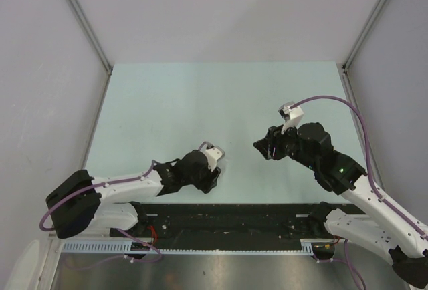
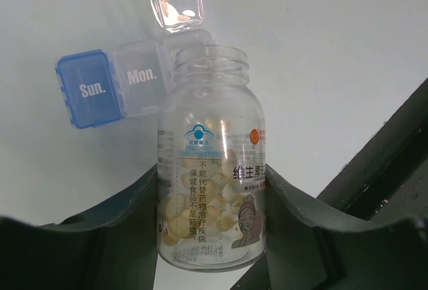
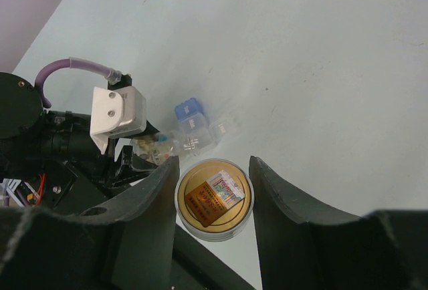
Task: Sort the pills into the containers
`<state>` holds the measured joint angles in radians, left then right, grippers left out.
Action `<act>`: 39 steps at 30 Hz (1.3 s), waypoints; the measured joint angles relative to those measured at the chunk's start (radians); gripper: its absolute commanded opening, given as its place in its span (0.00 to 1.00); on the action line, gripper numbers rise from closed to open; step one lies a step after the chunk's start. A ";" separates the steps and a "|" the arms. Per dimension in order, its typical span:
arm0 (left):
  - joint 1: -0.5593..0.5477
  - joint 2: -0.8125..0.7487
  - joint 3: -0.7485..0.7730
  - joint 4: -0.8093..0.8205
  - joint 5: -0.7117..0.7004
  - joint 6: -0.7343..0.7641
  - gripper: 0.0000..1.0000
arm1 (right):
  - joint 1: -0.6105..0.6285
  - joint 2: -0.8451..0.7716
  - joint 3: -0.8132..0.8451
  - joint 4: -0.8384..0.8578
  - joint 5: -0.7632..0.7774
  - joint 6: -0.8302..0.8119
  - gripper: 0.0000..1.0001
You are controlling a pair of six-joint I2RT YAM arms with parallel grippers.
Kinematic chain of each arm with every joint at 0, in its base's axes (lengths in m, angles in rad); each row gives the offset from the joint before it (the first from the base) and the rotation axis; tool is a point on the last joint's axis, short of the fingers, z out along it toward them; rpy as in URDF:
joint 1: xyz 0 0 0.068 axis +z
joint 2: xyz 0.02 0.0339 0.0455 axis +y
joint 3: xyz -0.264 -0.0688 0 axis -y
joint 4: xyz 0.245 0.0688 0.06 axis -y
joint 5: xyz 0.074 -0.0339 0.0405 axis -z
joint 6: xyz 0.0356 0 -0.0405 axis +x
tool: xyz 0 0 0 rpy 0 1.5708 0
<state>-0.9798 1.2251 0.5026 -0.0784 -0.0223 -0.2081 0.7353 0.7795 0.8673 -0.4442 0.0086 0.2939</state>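
Left wrist view: left pincer pinches an uncapped clear pill bottle, pale yellow pills in its lower half, mouth just beside the weekly pill organiser on the worktop; right wrist view: right pincer pinches a round gold lid.

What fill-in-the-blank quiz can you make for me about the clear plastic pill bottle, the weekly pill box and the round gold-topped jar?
The clear plastic bottle of pale yellow pills is gripped by the ____ arm.
The blue compartment of the plastic pill box is marked ____.
The clear compartment beside it is marked ____.
The round gold-topped jar sits between the fingers of the ____ arm.
Missing words: left, Sun., Mon., right.
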 measured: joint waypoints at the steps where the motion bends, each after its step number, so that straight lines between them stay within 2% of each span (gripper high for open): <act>1: 0.000 0.002 0.003 -0.006 0.000 0.000 0.00 | 0.000 0.000 0.000 0.000 -0.002 0.000 0.00; 13: 0.000 0.008 0.063 -0.073 0.000 0.000 0.00 | -0.003 0.000 -0.001 0.000 -0.017 0.000 0.00; 39: 0.031 -0.012 0.064 -0.132 0.030 -0.001 0.00 | -0.005 -0.010 -0.002 0.000 -0.017 0.000 0.00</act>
<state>-0.9485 1.2129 0.5671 -0.2108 0.0074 -0.2089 0.7307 0.7700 0.8658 -0.4446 -0.0086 0.2943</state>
